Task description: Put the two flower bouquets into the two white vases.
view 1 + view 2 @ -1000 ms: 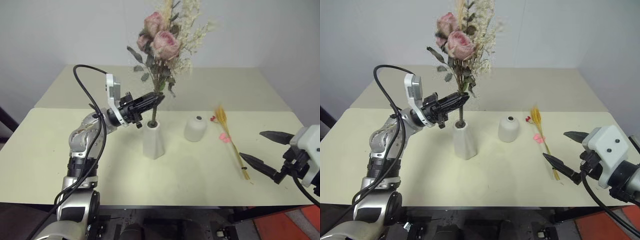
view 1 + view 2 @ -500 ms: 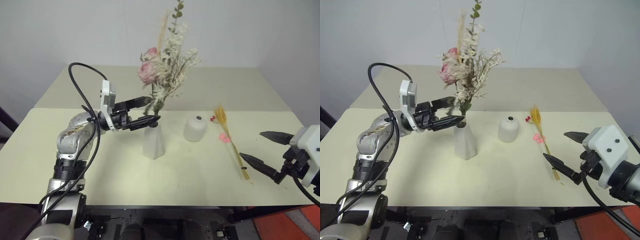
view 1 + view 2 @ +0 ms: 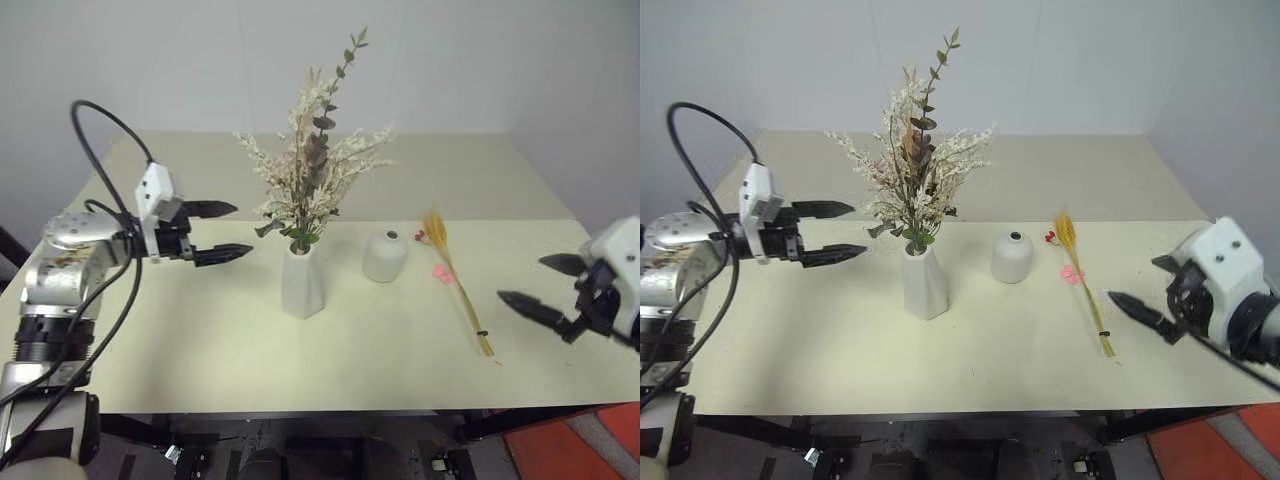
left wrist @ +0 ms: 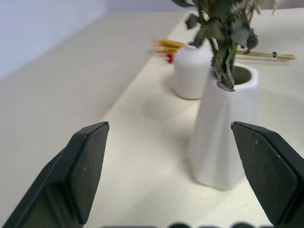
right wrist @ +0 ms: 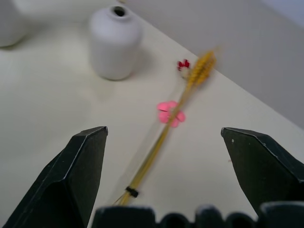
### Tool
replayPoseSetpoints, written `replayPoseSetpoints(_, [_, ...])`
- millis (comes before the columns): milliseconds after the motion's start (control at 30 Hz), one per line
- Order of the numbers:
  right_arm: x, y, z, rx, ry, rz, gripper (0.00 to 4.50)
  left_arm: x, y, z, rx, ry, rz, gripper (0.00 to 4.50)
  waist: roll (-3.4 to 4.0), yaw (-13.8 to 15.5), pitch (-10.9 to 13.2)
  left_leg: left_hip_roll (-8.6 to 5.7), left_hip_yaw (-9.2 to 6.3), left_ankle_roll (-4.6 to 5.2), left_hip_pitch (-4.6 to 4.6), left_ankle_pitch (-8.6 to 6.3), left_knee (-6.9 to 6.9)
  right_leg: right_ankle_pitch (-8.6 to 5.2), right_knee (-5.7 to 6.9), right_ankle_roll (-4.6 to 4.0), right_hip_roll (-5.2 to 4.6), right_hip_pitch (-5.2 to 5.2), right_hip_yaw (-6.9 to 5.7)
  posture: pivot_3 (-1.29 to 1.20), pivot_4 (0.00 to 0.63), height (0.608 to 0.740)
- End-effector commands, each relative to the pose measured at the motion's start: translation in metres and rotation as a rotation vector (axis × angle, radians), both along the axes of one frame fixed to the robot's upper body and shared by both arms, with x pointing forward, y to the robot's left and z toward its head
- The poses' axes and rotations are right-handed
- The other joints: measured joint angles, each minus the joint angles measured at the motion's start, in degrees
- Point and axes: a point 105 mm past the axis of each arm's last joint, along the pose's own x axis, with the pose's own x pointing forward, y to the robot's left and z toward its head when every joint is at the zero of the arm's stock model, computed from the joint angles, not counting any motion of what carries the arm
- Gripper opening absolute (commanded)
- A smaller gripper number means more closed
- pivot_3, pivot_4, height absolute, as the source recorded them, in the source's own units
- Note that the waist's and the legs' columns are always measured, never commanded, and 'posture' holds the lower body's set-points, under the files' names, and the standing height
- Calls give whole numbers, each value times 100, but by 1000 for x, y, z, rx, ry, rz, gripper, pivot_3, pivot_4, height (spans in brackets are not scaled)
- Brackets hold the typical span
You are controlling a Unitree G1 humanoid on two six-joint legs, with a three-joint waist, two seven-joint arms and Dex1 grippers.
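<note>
Two white vases carry no legible writing or labels.

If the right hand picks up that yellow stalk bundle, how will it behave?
The yellow stalk bundle is long and thin, so it is probably light and may droop at the far end. Lying flat on the table, it could slide if nudged. Its small blooms look fragile.

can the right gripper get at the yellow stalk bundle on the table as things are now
Probably yes. The right gripper is open and hangs just beside the yellow stalk bundle, which lies flat on the table with nothing over it; the short vase stands apart from it.
</note>
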Motion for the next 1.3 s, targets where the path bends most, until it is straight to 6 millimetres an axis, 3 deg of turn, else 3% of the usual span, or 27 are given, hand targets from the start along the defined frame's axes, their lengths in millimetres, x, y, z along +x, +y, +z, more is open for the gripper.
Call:
replayPoseSetpoints(33, [24,-9,-21,30,127,-59,4500,-2,11,19,-19,-86,-3,4481,0,-3,0,1,0,0,-1,0,0,0,0,-1,0,-1,-1,0,150,740])
replayPoseSetpoints(167, [58,-14,-30,86,194,-94,4500,-7,8,18,-12,-103,-31,4481,1,-9,0,-2,2,0,-29,0,3,3,-2,-2,-2,-26,0,0,150,740])
replayPoseSetpoints(333, [85,-8,-34,152,245,-64,4500,-18,13,11,3,-74,-25,4481,1,-15,0,0,5,1,-67,1,5,5,17,-3,0,-80,2,0,150,740])
replayPoseSetpoints(500, [100,-2,-52,92,336,-58,4500,-24,19,8,12,-68,2,4481,3,-33,2,1,6,1,-73,0,1,5,18,-3,1,-86,2,0,150,740])
replayPoseSetpoints(667, [113,10,-56,97,382,-15,4500,-25,17,7,12,-80,9,4481,5,-23,3,-1,6,1,-74,1,3,5,17,-3,0,-87,2,0,150,740])
replayPoseSetpoints(800, [127,14,-65,48,426,-16,3617,-25,14,1,17,-72,12,4500,6,-39,3,0,8,1,-68,1,3,6,18,-3,0,-86,3,0,150,740])
replayPoseSetpoints(1133, [123,4,-82,11,540,-37,113,-30,15,-6,17,-67,28,4500,9,-36,5,-1,7,0,-78,1,1,9,25,-3,0,-88,-1,0,150,740])
replayPoseSetpoints(1300, [132,4,-77,5,486,-79,52,-28,10,-8,15,-66,28,4500,8,-37,5,0,7,-1,-76,1,1,9,25,-3,0,-88,-2,0,150,740])
